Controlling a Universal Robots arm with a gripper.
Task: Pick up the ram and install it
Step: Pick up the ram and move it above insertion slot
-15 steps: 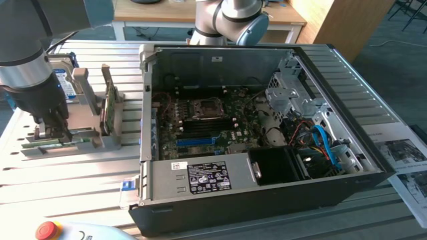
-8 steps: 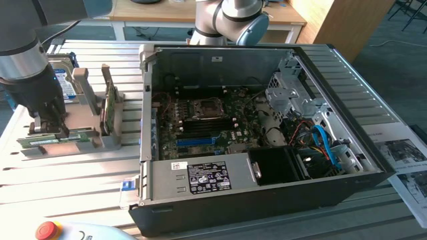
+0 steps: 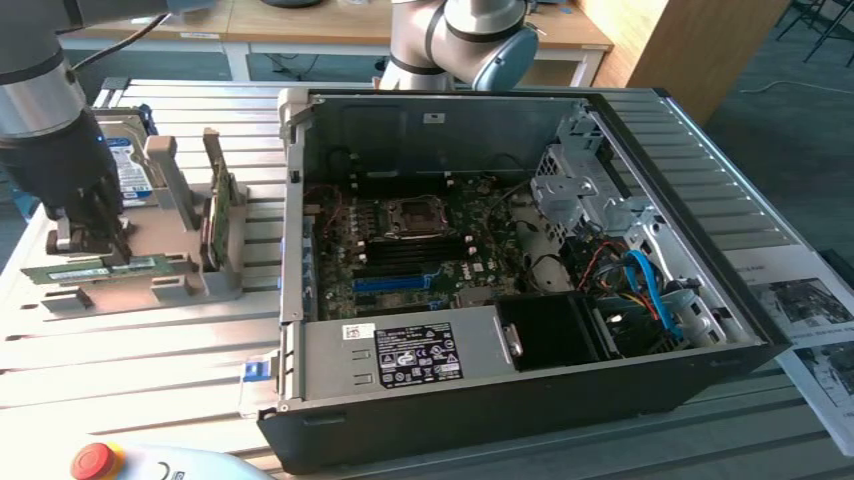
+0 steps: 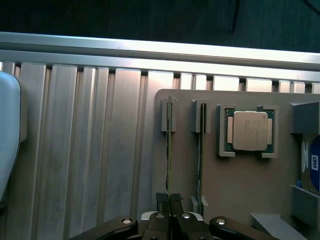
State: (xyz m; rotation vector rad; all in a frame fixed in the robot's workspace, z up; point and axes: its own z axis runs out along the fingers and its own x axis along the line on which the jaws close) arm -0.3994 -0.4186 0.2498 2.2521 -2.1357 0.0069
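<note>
The ram (image 4: 168, 145) is a thin green stick seen edge-on, held just above the grey holder (image 4: 235, 185). My gripper (image 4: 170, 199) is shut near its middle, with the black fingers pinching the stick's edge. A second similar stick (image 4: 201, 145) stands in the slot beside it. In the exterior view the gripper (image 3: 91, 245) points straight down and holds the ram (image 3: 60, 271) above the holder (image 3: 174, 290) at the exterior view's left, well apart from the open computer case (image 3: 300, 350).
The case lies open with the motherboard (image 3: 400, 250) exposed. On the holder are a processor chip (image 4: 248, 131), a hard drive (image 3: 127, 160) and a wider green card (image 3: 220, 215) on edge. A red stop button (image 3: 91, 460) sits near the front edge. Papers (image 3: 814, 300) lie at the right.
</note>
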